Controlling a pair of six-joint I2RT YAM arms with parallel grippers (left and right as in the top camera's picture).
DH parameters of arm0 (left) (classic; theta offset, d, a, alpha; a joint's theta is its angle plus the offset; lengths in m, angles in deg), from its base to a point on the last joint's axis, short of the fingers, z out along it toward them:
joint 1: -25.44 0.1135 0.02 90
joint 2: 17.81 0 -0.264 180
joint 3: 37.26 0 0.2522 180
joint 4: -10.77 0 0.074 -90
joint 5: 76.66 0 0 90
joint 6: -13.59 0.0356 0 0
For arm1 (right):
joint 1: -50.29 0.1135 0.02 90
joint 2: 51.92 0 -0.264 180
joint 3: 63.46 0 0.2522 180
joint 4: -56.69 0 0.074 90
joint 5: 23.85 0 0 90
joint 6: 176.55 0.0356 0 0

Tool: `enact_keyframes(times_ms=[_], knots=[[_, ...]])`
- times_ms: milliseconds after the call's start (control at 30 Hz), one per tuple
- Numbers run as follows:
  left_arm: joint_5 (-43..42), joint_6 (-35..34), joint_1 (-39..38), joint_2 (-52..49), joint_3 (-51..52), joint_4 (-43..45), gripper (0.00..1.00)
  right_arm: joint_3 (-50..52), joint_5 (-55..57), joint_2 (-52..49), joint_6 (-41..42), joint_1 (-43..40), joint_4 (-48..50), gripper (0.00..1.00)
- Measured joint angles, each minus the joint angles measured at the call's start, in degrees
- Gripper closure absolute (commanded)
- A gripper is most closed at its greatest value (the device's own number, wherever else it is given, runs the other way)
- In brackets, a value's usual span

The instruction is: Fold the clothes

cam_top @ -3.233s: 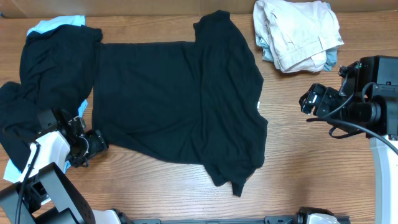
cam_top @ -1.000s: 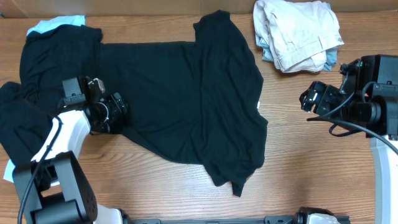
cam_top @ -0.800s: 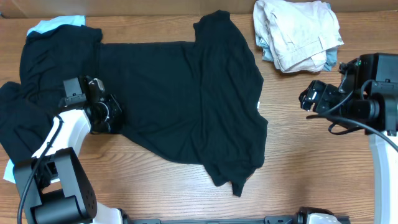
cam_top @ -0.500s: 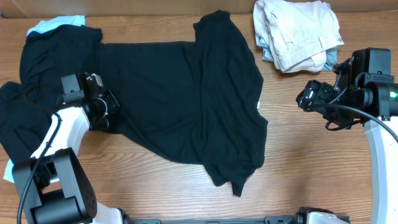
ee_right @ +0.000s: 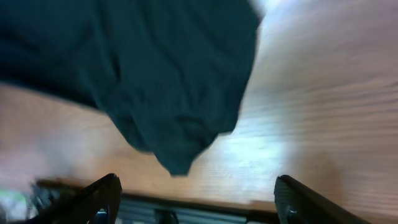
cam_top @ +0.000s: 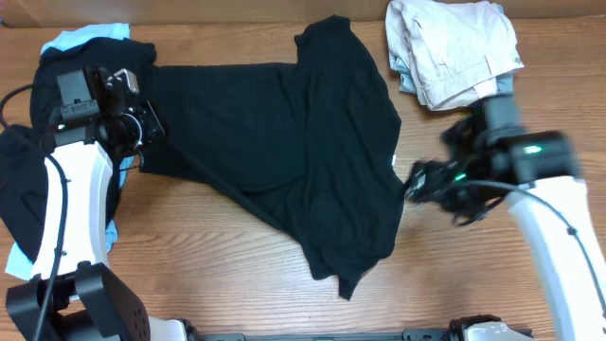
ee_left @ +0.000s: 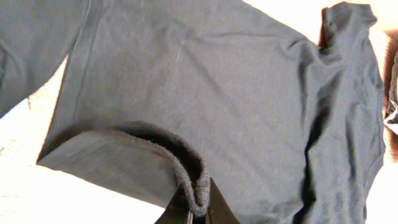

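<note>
Your left gripper point(ee_left: 198, 204) pinches the hem of the shirt point(cam_top: 275, 133) at its left edge; your right gripper point(ee_right: 196, 190) hangs wide open just beside its right edge.

Overhead downward, wrists close (sharing black shirt point(cam_top: 275, 133))

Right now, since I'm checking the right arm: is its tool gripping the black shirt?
No, the right tool stands open, its fingers wide apart and clear of the black shirt.
</note>
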Motion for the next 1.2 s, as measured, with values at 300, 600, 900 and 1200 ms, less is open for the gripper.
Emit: enact_keyframes(times_ms=[300, 600, 900, 1200], knots=[[0.0, 0.24, 0.0, 0.09, -0.11, -1.46, 0.96, 21.59, -0.72, -0.02, 12.55, 14.78, 16.06, 0.22], [0.02, 0.52, 0.0, 0.09, -0.11, -3.17, 0.96, 29.99, 2.23, -0.04, 17.68, 18.84, 29.77, 0.27], [0.04, 1.62, 0.0, 0.09, -0.11, -3.76, 0.96, 35.06, 5.66, -0.04, 19.76, 18.84, 36.44, 0.38], [0.04, 1.75, 0.0, 0.09, -0.11, -3.78, 0.96, 37.31, 6.38, -0.07, 20.44, 18.84, 39.3, 0.48]])
